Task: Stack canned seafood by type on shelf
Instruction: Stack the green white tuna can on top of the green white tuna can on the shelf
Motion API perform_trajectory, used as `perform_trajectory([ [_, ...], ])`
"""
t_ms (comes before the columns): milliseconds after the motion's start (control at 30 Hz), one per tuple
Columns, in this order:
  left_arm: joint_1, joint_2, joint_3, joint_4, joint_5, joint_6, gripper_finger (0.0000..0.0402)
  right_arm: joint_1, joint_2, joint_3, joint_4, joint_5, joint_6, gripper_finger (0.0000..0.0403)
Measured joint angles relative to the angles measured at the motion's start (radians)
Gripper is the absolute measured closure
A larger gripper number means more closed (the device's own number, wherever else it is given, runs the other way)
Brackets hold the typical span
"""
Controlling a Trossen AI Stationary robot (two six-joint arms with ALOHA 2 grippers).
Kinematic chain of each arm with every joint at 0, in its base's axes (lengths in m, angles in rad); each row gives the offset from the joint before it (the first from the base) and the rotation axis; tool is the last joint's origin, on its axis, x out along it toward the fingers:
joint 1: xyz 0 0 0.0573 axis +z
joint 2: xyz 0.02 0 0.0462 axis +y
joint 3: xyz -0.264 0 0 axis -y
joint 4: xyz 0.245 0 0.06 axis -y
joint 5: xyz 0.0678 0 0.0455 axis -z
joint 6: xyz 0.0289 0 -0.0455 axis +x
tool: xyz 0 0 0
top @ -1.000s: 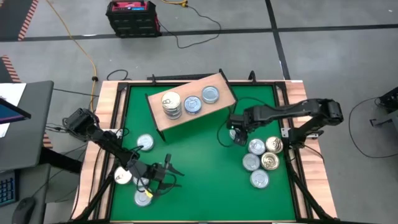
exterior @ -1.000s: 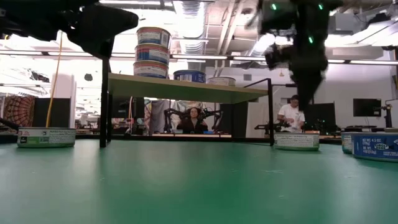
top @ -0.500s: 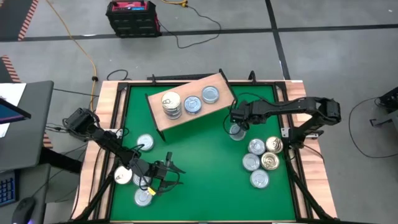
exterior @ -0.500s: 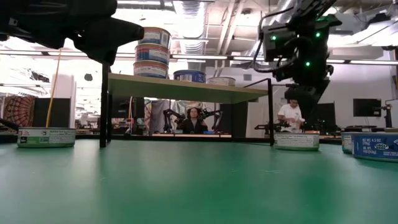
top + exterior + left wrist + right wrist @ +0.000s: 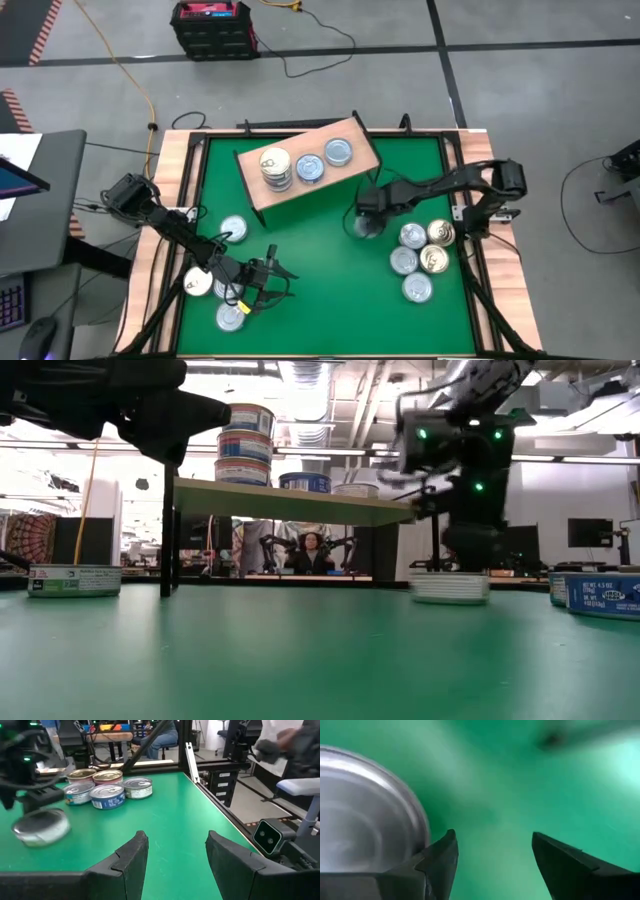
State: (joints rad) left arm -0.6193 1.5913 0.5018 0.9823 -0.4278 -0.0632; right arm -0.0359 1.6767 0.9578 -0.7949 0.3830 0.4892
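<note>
Since shelf sorting needs it | right gripper centre-frame, fingers open beside tin | left gripper lower left, open, empty

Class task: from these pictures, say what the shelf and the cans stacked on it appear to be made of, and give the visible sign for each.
The shelf: its board looks like light, matt wood, pale tan and even; its legs, seen in the low view, are thin, black, probably metal. The stacked cans: likely metal, since the top lid shines pale gold from above; the sides carry what look like printed blue-and-white labels.
</note>
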Motion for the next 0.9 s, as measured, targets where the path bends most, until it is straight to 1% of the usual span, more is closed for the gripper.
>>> perform_trajectory([
  [100,0.000,0.000,0.000,-0.009,0.000,-0.007,0.0212,0.072,-0.010,0.048,0.089,-0.038,0.000,0.0117],
  [167,0.000,0.000,0.000,-0.029,0.000,-0.013,0.0212,0.112,-0.017,0.086,0.151,-0.083,-0.002,0.0117],
  [233,0.000,0.000,0.000,-0.053,-0.004,-0.025,0.0212,0.149,-0.015,0.130,0.171,-0.134,-0.027,0.0117],
  [333,0.000,0.000,0.000,-0.069,-0.008,-0.035,0.0212,0.213,-0.016,0.204,0.168,-0.150,-0.074,0.0117],
  [467,0.000,0.000,0.000,-0.078,-0.008,-0.055,0.0212,0.294,-0.016,0.248,0.152,-0.140,-0.081,0.0117],
  [533,0.001,0.000,0.000,-0.078,-0.014,-0.055,0.0212,0.337,-0.005,0.247,0.148,-0.086,-0.060,0.0117],
  [600,0.001,0.000,0.000,-0.078,-0.030,-0.053,0.0212,0.375,0.024,0.248,0.121,-0.017,-0.009,0.0117],
  [633,0.004,0.000,0.000,-0.077,-0.043,-0.053,0.0212,0.389,0.042,0.247,0.104,0.001,0.016,0.0117],
  [767,0.018,0.000,0.000,-0.077,-0.050,-0.071,0.0212,0.400,0.101,0.247,0.063,0.016,0.103,0.0117],
  [900,0.019,0.000,0.000,-0.084,-0.049,-0.111,0.0212,0.398,0.140,0.245,0.042,0.023,0.133,0.0117],
])
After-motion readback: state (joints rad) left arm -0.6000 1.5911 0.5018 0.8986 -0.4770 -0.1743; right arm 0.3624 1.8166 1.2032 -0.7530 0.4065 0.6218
